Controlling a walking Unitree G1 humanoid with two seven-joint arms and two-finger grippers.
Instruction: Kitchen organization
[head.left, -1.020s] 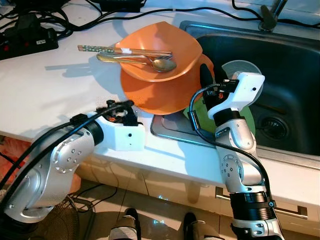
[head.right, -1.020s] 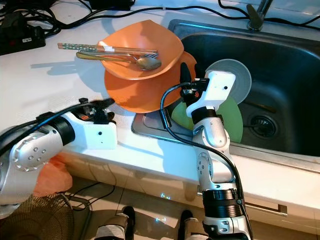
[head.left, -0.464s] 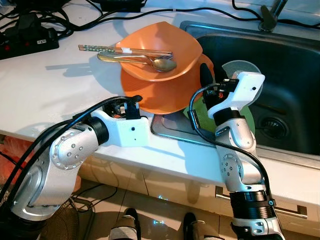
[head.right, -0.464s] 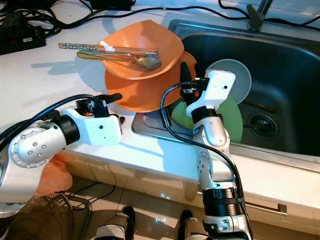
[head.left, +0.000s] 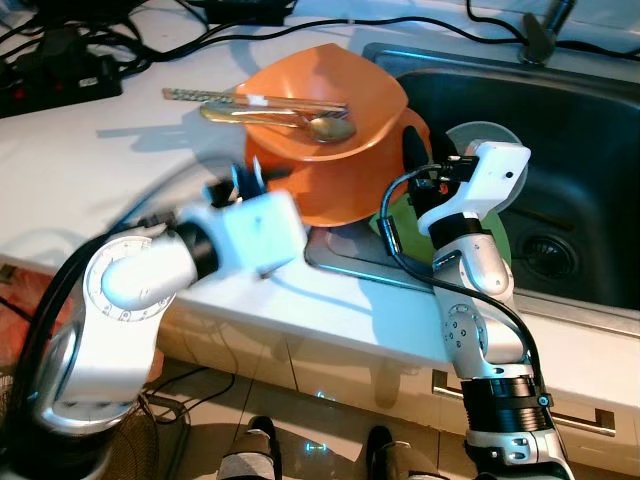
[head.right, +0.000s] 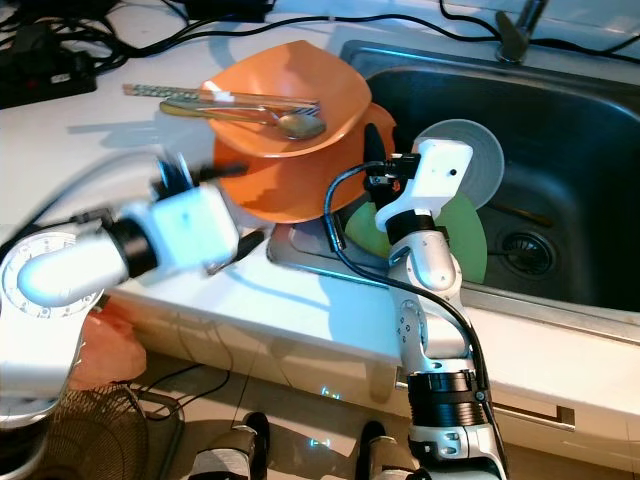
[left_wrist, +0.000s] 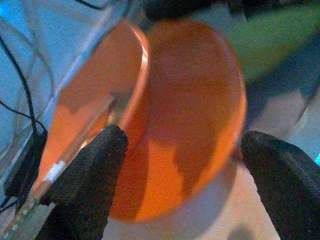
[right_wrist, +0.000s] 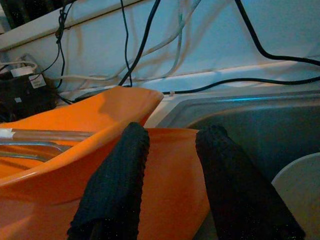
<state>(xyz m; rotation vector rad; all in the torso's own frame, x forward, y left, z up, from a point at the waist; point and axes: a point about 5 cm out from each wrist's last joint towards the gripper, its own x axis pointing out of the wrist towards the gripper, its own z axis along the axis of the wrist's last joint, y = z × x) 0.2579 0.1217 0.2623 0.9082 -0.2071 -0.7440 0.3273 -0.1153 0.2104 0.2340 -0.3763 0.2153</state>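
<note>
White counter (head.left: 90, 180) beside a steel sink (head.left: 580, 130); black cables along the back. Orange bowl (head.left: 330, 90) sits on an orange plate (head.left: 330, 195) at the sink's edge, spoon (head.left: 300, 122) and chopsticks (head.left: 250, 98) across it. Left gripper (left_wrist: 180, 165), fingers spread wide, faces the plate's rim. Right gripper (right_wrist: 170, 185), fingers slightly parted, sits just beside the plate, over the sink.

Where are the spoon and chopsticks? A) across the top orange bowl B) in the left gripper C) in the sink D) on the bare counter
A: the spoon and chopsticks lie across the top orange bowl, which sits on the orange plate.
</note>
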